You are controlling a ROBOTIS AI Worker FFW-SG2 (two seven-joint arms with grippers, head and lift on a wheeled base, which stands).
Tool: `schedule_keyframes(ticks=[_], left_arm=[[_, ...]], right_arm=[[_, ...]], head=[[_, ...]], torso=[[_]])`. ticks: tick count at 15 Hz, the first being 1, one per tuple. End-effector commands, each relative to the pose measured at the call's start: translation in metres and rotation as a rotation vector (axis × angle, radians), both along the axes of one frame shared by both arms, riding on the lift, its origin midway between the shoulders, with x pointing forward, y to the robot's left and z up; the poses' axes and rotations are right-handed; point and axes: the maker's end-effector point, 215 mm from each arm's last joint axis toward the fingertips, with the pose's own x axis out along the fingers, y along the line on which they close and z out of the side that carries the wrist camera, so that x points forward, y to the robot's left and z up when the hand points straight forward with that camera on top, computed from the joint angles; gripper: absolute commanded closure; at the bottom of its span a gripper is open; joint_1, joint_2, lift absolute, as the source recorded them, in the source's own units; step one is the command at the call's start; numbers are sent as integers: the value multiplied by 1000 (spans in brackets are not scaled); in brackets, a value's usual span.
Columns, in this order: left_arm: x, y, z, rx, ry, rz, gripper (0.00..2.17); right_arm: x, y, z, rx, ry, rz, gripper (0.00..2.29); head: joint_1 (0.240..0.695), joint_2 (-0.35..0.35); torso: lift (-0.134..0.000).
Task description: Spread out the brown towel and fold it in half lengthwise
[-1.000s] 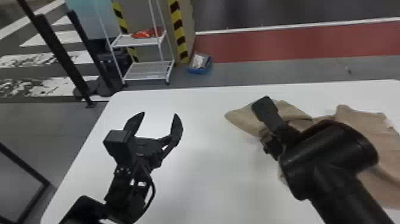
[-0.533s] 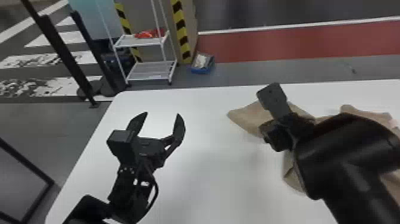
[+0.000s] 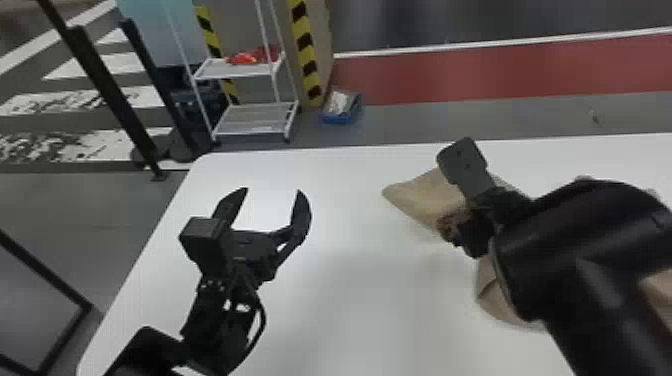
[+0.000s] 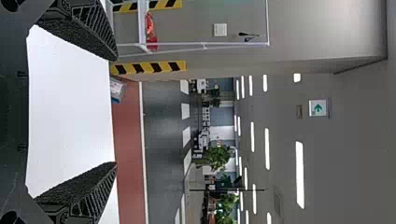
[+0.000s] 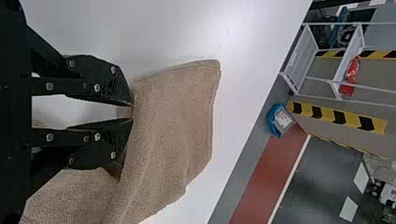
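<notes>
In front on the left, over the white worktop (image 3: 340, 310), left tool (image 3: 272, 192) with fingers wide apart and nothing between them. To the right, right tool (image 3: 445, 231) at the brown towel (image 3: 420, 197), with fingers narrow, almost together, and a bit of cloth between the tips. Around these tips, more of the same cloth: one flap just beyond, other crumpled part on the near side and to the right, partly behind the black arm (image 3: 555, 245). Flap on the worktop, with its pointed corner toward the left. Rest of the cloth from there toward the right and nearer; exact long axis not possible to tell, being crumpled and partly hidden. Farther, beyond the worktop, blue box (image 3: 337, 119) on the floor and white rack (image 3: 220, 70).
</notes>
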Motion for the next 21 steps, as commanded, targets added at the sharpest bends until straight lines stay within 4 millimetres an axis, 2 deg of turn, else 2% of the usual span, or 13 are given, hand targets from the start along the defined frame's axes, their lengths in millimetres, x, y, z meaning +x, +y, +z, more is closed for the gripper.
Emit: schedule_keyframes(ticks=[1,3,8,13,15,18,20,21], left_arm=[[0,0,-1,3,3,0,83],[0,0,-2,4,6,0,83],[0,-1,-2,0,7,0,83],[0,-1,-6,-5,11,3,83],[0,-3,-5,-9,9,2,83],[0,-4,-4,-12,7,3,83],[-1,-4,-4,-14,7,3,83],[-1,-4,-4,-13,7,3,83]], right_arm=[[1,-7,-17,-23,35,-8,424],[6,-12,-23,-41,35,-15,424],[34,-1,-18,-49,-64,32,424],[39,-6,-31,-78,-41,36,485],[40,-4,-30,-74,-35,45,805],[32,-6,-37,-68,25,52,1625],[23,-1,-44,-39,73,67,1899],[23,-1,-43,-28,76,67,1899]], head=[[695,216],[695,209],[695,202],[695,203],[695,201],[695,201],[695,201],[695,202]], torso=[[-125],[-125],[-125],[-125],[-125],[-125],[-125],[-125]])
